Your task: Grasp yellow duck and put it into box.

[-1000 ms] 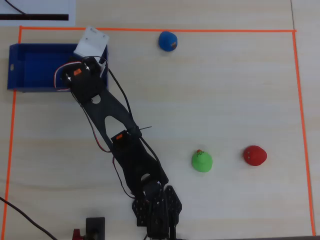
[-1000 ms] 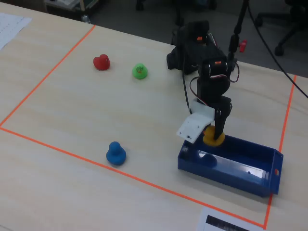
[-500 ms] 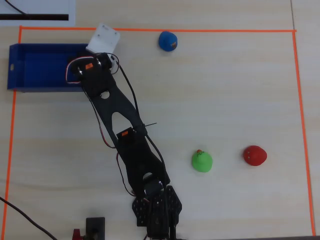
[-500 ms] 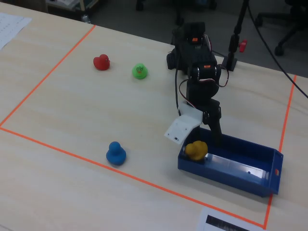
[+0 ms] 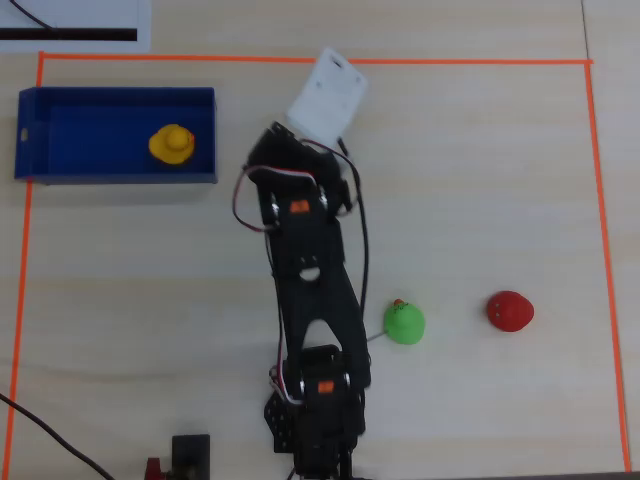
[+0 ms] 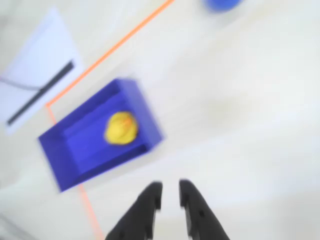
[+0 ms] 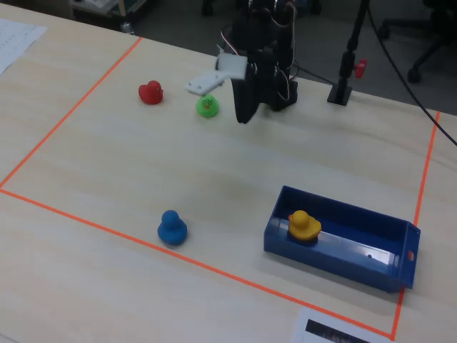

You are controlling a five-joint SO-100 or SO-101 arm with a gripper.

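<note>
Sitting in box [image 5: 60, 170], yellow duck [image 5: 172, 144], apart from empty tool [image 6: 170, 196]

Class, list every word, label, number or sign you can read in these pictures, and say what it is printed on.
No text can be read.
Sheet of paper at the table edge: a black bar with pale marks, too small to read.
Another sheet at the far left corner: faint print, too blurred to read.
Box, yellow duck and the other toys: no print visible.
</note>
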